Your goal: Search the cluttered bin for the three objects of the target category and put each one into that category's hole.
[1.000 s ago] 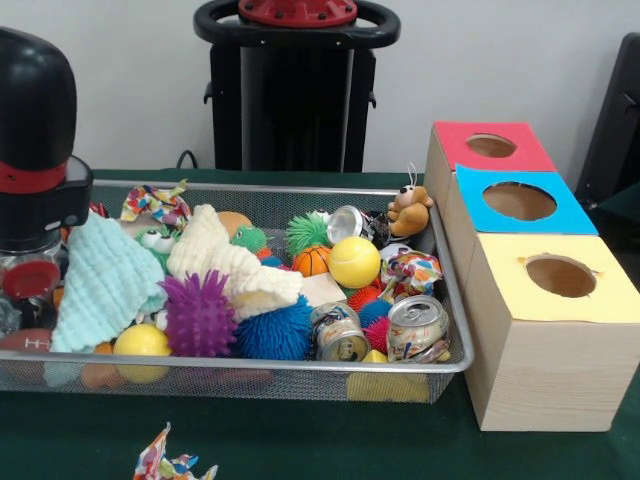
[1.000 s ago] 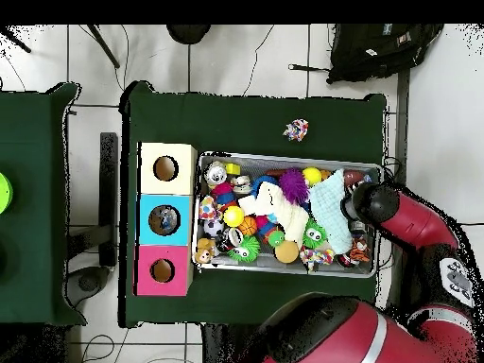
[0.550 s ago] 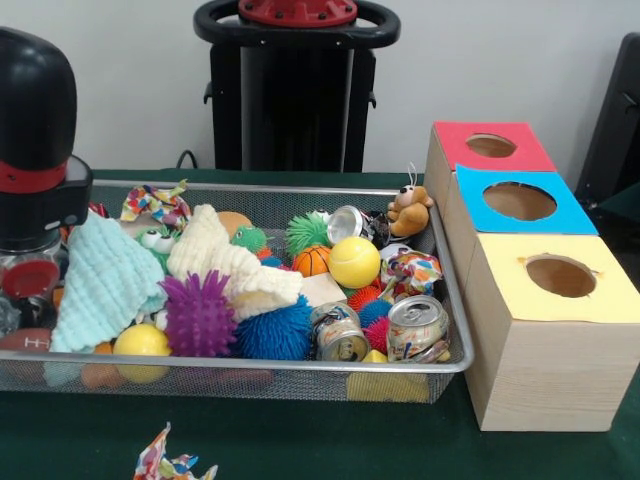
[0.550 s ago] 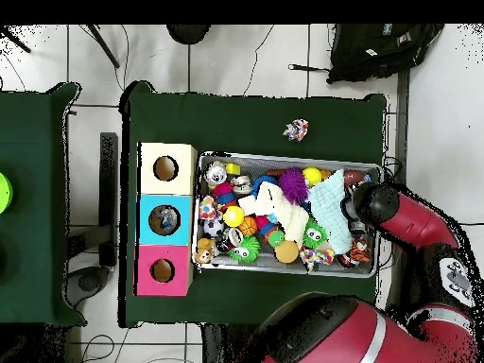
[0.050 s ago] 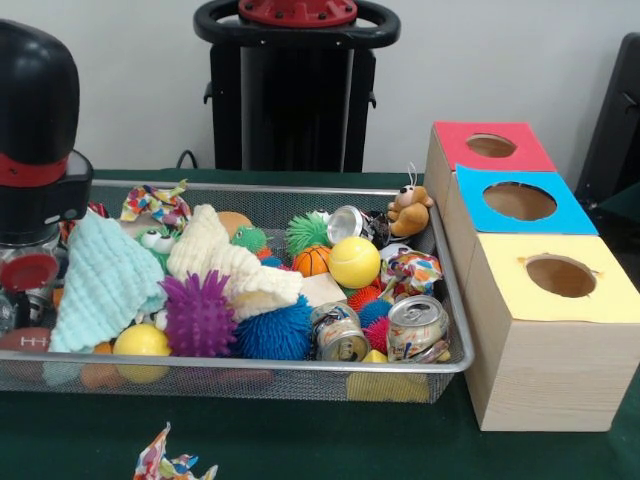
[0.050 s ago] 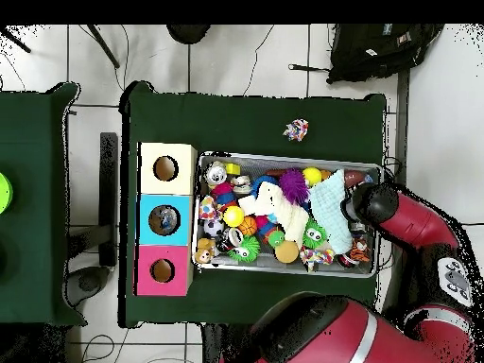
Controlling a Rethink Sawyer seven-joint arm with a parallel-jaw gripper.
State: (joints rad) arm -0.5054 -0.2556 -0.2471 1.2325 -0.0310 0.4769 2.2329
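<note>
Wire mesh bin (image 5: 250,368) crammed with toys, cans and cloths.
Tool (image 5: 28,290) sits low at the bin's left end beside a mint washcloth (image 5: 105,283); its grip state cannot be told.

The front view sits close above the tabletop (image 5: 300,445), looking down at a slant into the wire bin (image 5: 250,365) with the three boxes (image 5: 540,330) on its right. The overhead view looks straight down from high up, taking in the floor (tiled) as well. Both share the bin (image 6: 284,158) and boxes (image 6: 167,219), turned half round.
</note>
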